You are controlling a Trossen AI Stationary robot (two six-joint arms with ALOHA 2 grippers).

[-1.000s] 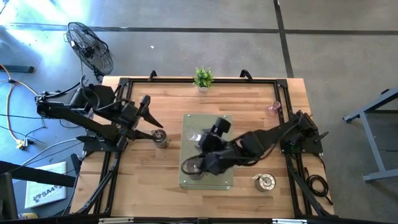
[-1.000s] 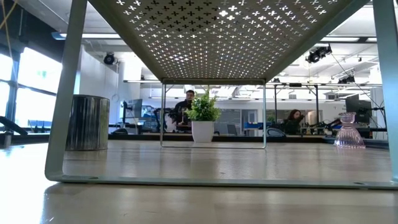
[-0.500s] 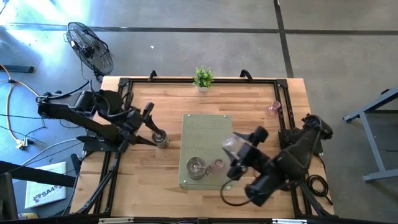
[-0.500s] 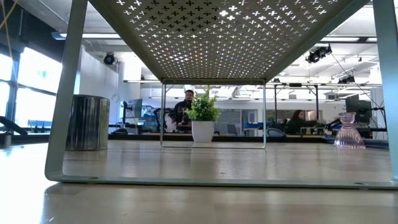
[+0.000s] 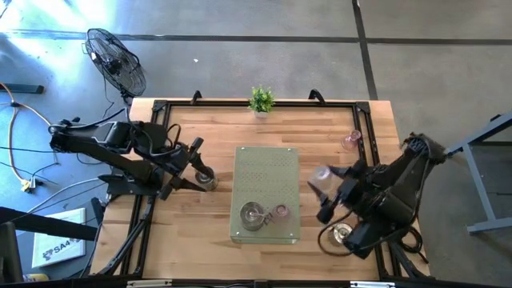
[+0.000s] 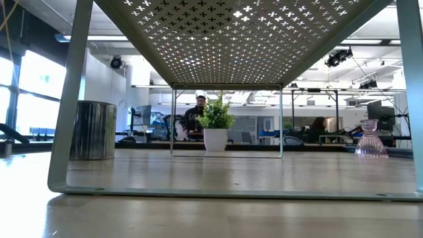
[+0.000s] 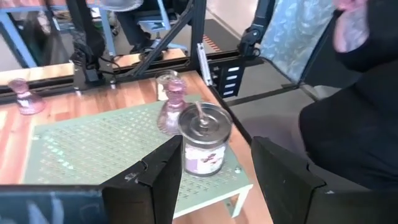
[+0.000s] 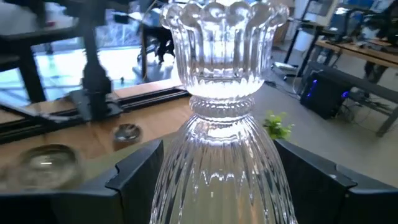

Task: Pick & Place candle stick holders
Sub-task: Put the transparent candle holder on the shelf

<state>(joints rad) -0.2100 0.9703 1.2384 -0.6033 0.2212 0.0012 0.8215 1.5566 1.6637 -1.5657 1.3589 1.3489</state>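
Standing between right gripper (image 8: 217, 180) fingers (image 8: 137, 177), clear glass holder (image 8: 217, 93)

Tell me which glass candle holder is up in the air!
The clear ribbed glass candle holder, gripped by the right gripper off the green perforated tray's right side. The pink glass holders rest on the tray and by the table's far-right edge.

Two holders (image 5: 262, 214) sit on the rack (image 5: 266, 170), plant (image 5: 261, 100) behind it.

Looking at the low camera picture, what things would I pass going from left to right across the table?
Shiny silver holder → small potted plant → pink glass holder, all seen under the perforated green stand.
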